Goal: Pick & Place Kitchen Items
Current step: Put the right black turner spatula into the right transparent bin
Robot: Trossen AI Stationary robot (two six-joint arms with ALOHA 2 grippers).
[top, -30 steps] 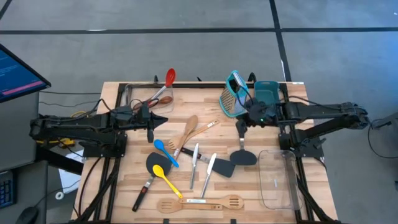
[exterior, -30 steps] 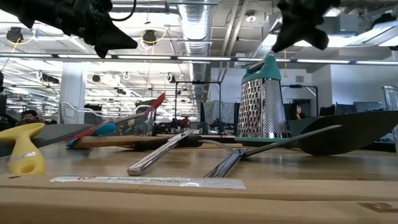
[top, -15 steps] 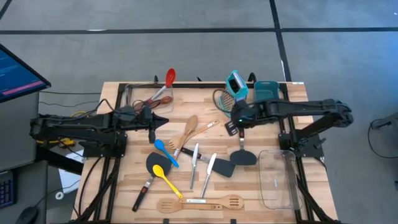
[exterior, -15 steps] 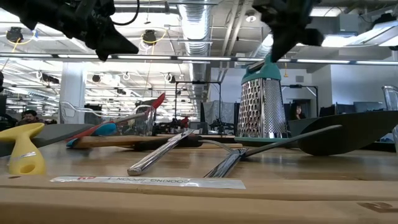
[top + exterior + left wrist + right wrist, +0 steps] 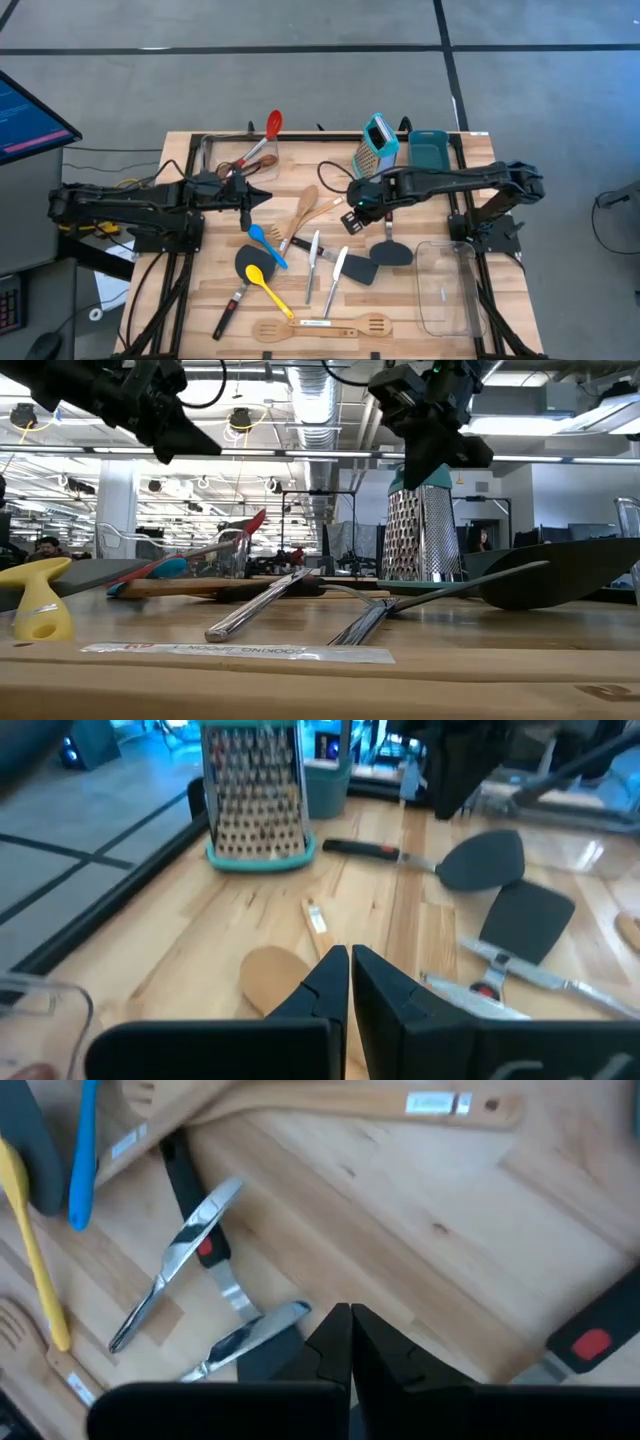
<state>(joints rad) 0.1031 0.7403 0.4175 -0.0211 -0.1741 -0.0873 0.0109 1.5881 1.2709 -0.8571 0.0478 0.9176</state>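
The kitchen items lie loose on the wooden table (image 5: 420,225): wooden spoons (image 5: 303,207), a blue spoon (image 5: 266,244), a yellow spoon (image 5: 270,284), black spatulas (image 5: 386,250), metal cutlery (image 5: 313,262) and a slotted wooden spatula (image 5: 320,326). A teal box grater (image 5: 378,144) stands upright at the back. My right gripper (image 5: 348,220) hangs shut above the table's middle, pointing steeply down over the cutlery (image 5: 175,1265), clear of everything. My left gripper (image 5: 262,193) hovers shut, nearly level, left of the wooden spoons (image 5: 275,970).
A teal bin (image 5: 428,149) stands at the back right beside the grater. One clear container (image 5: 225,152) at the back left holds a red spoon (image 5: 272,124) and other utensils. Another clear container (image 5: 445,285) lies at the front right.
My right gripper has swung from beside the grater and teal bin toward the table's middle, leftward and a little nearer, sinking lower and tipping to point steeply down. No item has moved.
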